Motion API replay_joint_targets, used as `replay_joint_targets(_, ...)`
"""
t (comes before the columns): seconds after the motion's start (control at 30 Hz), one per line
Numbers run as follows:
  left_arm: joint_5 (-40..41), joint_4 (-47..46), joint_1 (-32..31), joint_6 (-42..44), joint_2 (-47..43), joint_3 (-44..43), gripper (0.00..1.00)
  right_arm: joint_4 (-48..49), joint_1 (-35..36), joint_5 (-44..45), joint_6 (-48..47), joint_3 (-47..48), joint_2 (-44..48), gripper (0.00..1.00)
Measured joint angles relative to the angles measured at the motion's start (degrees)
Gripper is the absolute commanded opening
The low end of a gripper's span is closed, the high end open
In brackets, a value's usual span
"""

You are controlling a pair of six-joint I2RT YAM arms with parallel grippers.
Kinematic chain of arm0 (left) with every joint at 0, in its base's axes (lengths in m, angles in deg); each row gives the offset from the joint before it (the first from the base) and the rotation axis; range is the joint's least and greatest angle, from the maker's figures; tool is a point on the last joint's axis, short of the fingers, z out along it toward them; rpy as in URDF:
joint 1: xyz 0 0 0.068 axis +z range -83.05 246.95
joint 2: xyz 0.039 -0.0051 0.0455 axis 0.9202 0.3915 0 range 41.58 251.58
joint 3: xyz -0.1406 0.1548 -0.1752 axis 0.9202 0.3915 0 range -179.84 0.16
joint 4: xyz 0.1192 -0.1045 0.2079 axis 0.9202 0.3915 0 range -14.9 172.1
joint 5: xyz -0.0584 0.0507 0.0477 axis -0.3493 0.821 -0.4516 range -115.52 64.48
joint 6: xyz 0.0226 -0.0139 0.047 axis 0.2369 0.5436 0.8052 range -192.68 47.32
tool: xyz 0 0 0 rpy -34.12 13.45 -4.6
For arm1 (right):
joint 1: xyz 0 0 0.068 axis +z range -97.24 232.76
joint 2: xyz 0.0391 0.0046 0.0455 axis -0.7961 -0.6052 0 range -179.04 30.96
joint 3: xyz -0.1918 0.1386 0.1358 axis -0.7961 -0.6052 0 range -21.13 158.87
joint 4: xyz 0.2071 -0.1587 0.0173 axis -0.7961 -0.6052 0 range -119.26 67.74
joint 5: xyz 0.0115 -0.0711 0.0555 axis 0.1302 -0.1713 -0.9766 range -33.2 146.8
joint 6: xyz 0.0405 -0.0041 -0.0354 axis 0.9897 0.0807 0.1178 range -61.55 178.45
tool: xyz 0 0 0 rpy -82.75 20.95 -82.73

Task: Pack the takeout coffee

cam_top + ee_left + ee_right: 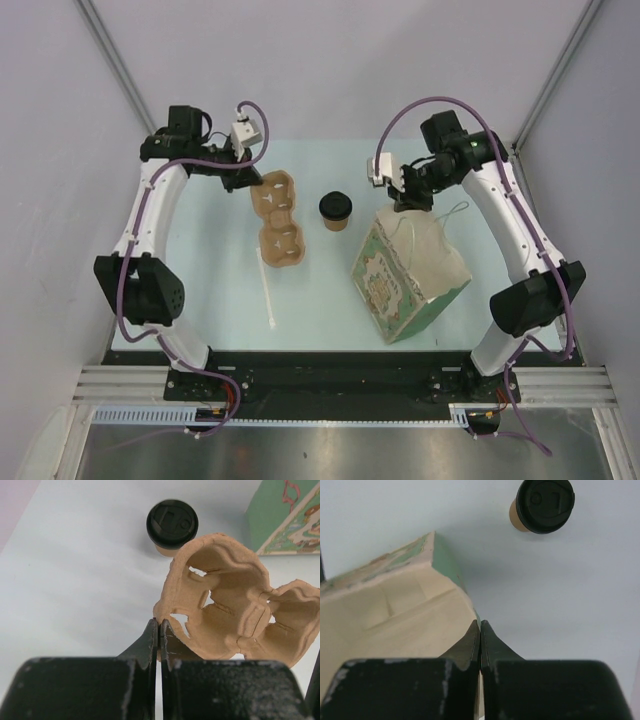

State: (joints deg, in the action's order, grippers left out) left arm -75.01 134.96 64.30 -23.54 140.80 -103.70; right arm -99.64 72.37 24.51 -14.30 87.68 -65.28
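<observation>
The takeout coffee [336, 211] is a small kraft cup with a black lid, standing upright mid-table; it also shows in the left wrist view [171, 525] and the right wrist view [543, 505]. My left gripper [159, 624] is shut on the rim of the brown pulp cup carrier [235, 605], at its far end in the top view [248, 180]. My right gripper [480, 625] is shut on the rim of the green patterned paper bag [395, 605], whose mouth stands open; in the top view that gripper [410, 200] is at the bag's far edge.
The carrier [279, 220] lies left of the cup and the bag [405, 275] right of it. A white stir stick [267, 290] lies on the table near the carrier's near end.
</observation>
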Motion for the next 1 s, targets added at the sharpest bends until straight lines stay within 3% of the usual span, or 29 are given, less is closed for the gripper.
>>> replay_joint_targets(0.23, -2.21, -5.70, 0.00, -6.73, -5.22, 1.64, 0.00, 0.09, 1.03, 0.94, 19.54, 6.47, -1.90, 0.00)
replay_joint_targets(0.57, -3.96, -20.65, -0.07, -21.68, -16.98, 7.08, 0.00, 0.04, 1.29, 7.21, 42.93, 6.71, -1.90, 0.00)
replay_joint_targets(1.0, -4.35, -30.62, -2.60, -33.29, -20.04, 5.81, 0.00, 0.04, 1.51, 17.11, 55.04, 6.19, -0.68, 0.00)
